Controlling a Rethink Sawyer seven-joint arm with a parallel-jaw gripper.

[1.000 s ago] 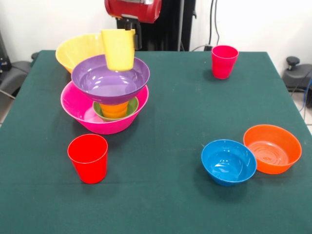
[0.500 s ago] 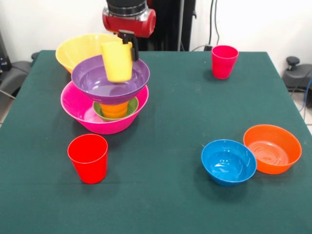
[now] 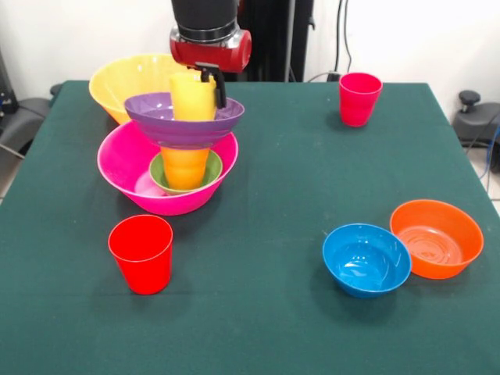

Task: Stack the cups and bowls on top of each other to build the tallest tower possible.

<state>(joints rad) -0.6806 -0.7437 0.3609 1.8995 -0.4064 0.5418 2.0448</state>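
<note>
The tower stands at the left. Its base is the hot-pink bowl (image 3: 122, 167), which holds a small green bowl (image 3: 158, 175) and an upright orange cup (image 3: 185, 166). The purple bowl (image 3: 185, 125) rests on that cup. A yellow cup (image 3: 192, 98) sits upright inside the purple bowl, with my gripper (image 3: 197, 84) shut on its rim from above; one black finger (image 3: 214, 84) shows on the cup's right side. Away from the tower stand a red cup (image 3: 142, 254) at the front left and a crimson-pink cup (image 3: 359, 98) at the back right.
A big orange-yellow bowl (image 3: 116, 81) stands just behind the tower, touching or nearly touching it. A blue bowl (image 3: 366, 259) and an orange bowl (image 3: 436, 238) sit side by side at the front right. The table's edges (image 3: 461, 148) run close on both sides.
The gripper has come down with the yellow cup, from above the purple bowl into it. The purple bowl now shows more edge-on and sits slightly shifted.
</note>
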